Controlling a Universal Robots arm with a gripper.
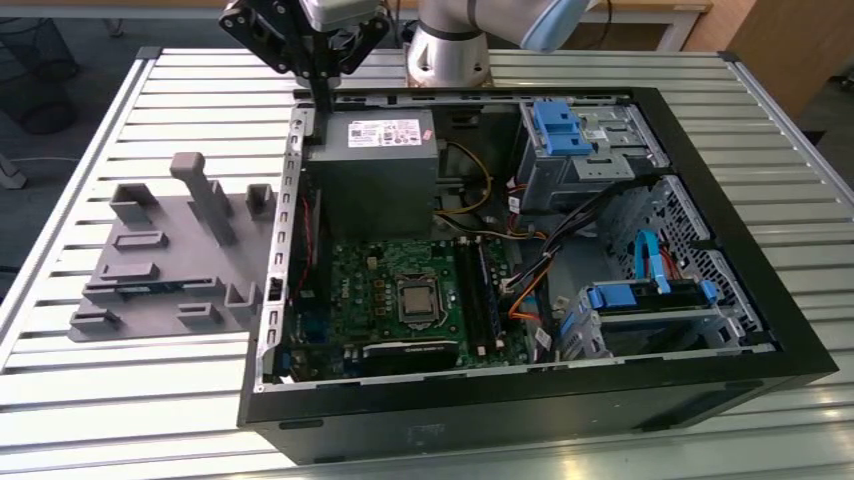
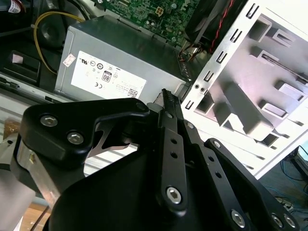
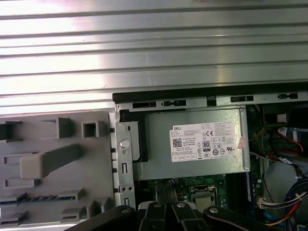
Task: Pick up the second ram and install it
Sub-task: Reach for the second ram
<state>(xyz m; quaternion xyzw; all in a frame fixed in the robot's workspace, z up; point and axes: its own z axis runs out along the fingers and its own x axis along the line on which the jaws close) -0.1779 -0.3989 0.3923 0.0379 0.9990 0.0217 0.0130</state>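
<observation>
My gripper point(image 1: 324, 98) hangs high over the far left corner of the open computer case point(image 1: 747, 330), above the wall between the grey power supply point(image 1: 374, 165) and the holder tray point(image 1: 160, 250). Its thin black fingers meet at the tips in the second wrist view, with nothing between them; the gripper point(image 2: 166, 96) is shut. The second ram point(image 3: 45, 197) shows as a thin blue-green strip lying edge-up in a slot of the grey tray point(image 3: 57, 168), well apart from the gripper. Long black slot rails point(image 1: 470, 290) run beside the processor socket on the green motherboard point(image 1: 360, 290).
The case lies on its side on a slatted metal table point(image 1: 147, 400). Blue drive brackets point(image 1: 558, 125) and bundled cables point(image 1: 534, 270) crowd the case on the exterior view's right. Upright grey blocks point(image 1: 200, 195) rise from the tray. The arm's base point(image 1: 447, 50) stands behind the case.
</observation>
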